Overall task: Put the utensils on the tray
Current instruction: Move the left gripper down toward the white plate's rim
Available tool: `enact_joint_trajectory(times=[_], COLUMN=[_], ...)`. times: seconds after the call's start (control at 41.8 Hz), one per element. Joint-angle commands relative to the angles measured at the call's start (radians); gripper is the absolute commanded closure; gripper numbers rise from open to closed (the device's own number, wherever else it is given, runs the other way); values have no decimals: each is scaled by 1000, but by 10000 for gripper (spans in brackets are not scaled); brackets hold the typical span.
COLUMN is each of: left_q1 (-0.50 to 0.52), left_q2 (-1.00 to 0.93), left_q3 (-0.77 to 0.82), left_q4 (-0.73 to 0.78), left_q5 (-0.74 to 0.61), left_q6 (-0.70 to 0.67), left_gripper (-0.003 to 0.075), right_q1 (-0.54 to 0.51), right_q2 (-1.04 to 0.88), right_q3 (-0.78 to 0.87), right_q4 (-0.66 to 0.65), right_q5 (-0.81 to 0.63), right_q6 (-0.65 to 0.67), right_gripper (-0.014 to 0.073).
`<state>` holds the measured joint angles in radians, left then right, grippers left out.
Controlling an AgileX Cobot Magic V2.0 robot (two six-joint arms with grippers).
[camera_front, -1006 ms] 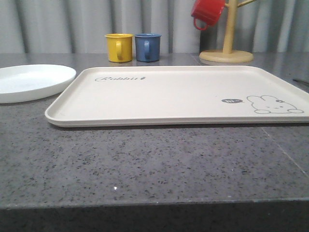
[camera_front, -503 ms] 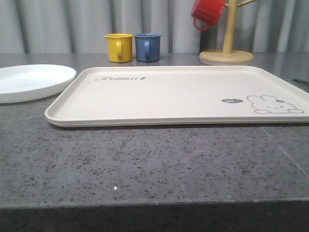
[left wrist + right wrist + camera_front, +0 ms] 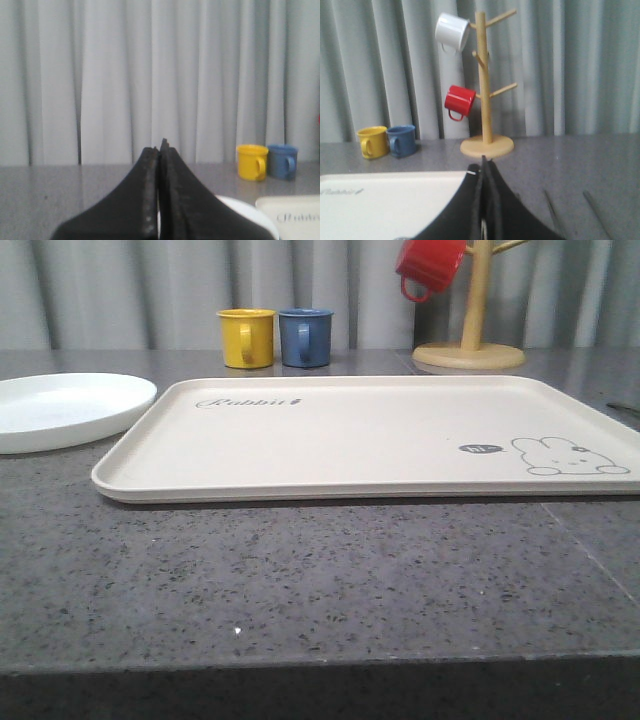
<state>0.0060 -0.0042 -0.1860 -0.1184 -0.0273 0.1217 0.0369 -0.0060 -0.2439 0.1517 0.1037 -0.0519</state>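
While the cream tray (image 3: 350, 435) lies flat on the speckled grey counter (image 3: 300, 580) in the front view, a white plate (image 3: 60, 410) beside it is cut off at the edge. From the left wrist, the left claw (image 3: 160, 150) is pressed closed on nothing, hiding part of the plate. From the right wrist, the right claw (image 3: 483, 167) is likewise closed and empty; blurred slim utensils (image 3: 552, 210) lie on the counter beside the tray, near a wooden mug tree (image 3: 486, 100).

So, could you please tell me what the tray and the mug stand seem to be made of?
The tray looks like matte cream plastic or melamine: smooth moulded rim, printed rabbit. The mug stand looks like pale unpainted wood: tan post, pegs and round base.
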Motion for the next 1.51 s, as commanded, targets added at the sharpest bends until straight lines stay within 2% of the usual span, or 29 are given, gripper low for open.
enact_joint_trajectory(times=[0.0,0.192,0.359,0.622,0.886,0.958,1.006,1.029,1.053,1.101,1.197,1.293,1.484], left_q1=[-1,-1,-1,-1,-1,-1,-1,-1,-1,-1,-1,-1,-1], left_q2=[6,123,265,408,496,513,521,525,530,536,549,560,614], left_q3=[-153,-391,-525,-513,-513,-513,-513,-513,-513,-513,-513,-513,-527], left_q4=[-6,-6,-6,-6,-6,-6,-6,-6,-6,-6,-6,-6,-4], left_q5=[12,240,460,580,580,580,580,580,580,580,580,584,600], left_q6=[-6,-6,-6,-6,-6,-6,-6,-6,-6,-6,-6,-6,-6], left_gripper=[741,741,741,741,740,729,690,654,610,532,328,225,218], right_q1=[-5,-5,-5,-5,-5,-5,-5,-5,-5,-5,-5,-5,-5], right_q2=[60,212,332,456,534,555,567,574,577,586,591,591,591], right_q3=[-138,-339,-400,-397,-397,-397,-397,-397,-397,-397,-397,-397,-397], right_q4=[-30,-35,-35,-35,-35,-37,-37,-37,-37,-37,-37,-37,-37], right_q5=[28,210,319,406,494,507,516,520,525,532,533,533,538], right_q6=[-11,-11,-11,-11,-11,-11,-11,-11,-11,-11,-11,-11,-11], right_gripper=[661,661,661,661,657,624,563,502,474,354,193,141,145])
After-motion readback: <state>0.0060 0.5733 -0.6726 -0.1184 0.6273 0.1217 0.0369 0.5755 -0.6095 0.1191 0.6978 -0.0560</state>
